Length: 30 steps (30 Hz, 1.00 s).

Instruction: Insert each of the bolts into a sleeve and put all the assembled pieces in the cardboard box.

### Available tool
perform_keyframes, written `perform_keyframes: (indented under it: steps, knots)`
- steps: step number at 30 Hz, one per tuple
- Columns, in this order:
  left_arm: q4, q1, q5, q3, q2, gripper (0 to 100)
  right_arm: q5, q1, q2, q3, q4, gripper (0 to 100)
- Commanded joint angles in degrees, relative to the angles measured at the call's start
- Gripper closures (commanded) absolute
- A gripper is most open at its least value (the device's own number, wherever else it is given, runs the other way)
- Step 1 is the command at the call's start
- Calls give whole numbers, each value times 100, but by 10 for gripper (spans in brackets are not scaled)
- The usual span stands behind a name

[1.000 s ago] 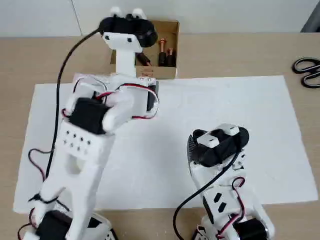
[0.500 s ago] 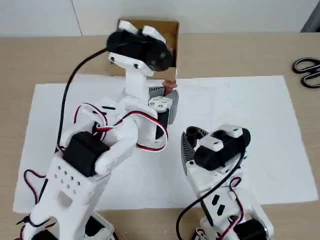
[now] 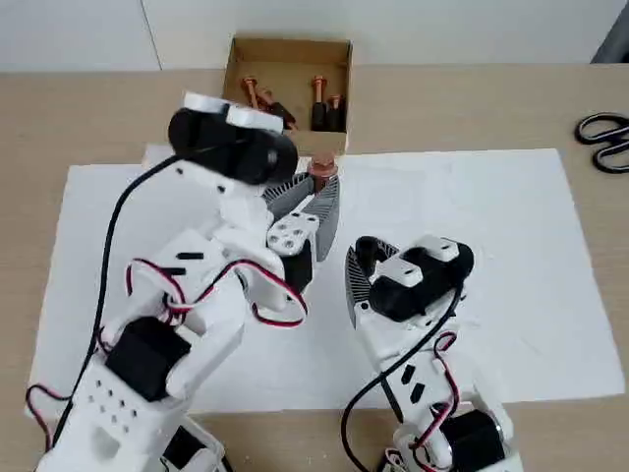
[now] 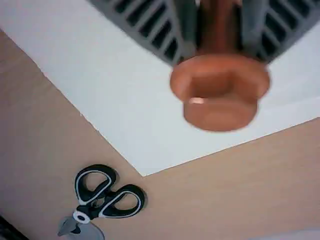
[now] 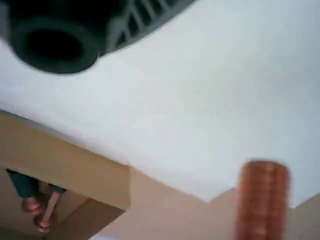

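Observation:
My left gripper is shut on a copper bolt and holds it over the white paper, just in front of the cardboard box. In the left wrist view the bolt's hex head sticks out from between the grey fingers. My right gripper is shut on a black sleeve, a short way right of and nearer than the bolt. In the right wrist view the sleeve's open bore is seen end on, with the threaded bolt shaft farther off. Several assembled pieces lie in the box.
White paper covers the middle of the wooden table. Black-handled scissors lie at the far right edge, also seen as scissors in the left wrist view. The box's front wall stands close behind the paper's far edge.
My left arm has swung back from over the box toward the paper's middle with the bolt in its gripper. My right arm has shifted slightly left with the sleeve.

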Motion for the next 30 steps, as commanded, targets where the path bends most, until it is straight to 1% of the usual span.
perform_keyframes:
  steps: [1, 8, 16, 18, 22, 30]
  knots:
    - [-492, 18, 18, 312, -334, 994, -79, -136, -57, 0, -154, 995]
    - [-1538, 18, 18, 1033, -325, 994, -79, -198, -57, 9, -119, 995]
    - [-2110, 44, 44, 1385, -325, 994, -79, -277, -57, 18, -119, 995]
    - [-2180, 53, 114, 1385, -325, 994, -79, -356, -48, 18, -119, 995]
    - [-2180, 158, 580, 1393, -316, 994, -79, -365, -48, 18, -119, 995]
    - [-2207, 176, 554, 1648, -316, 994, -88, -365, -48, 18, -127, 995]
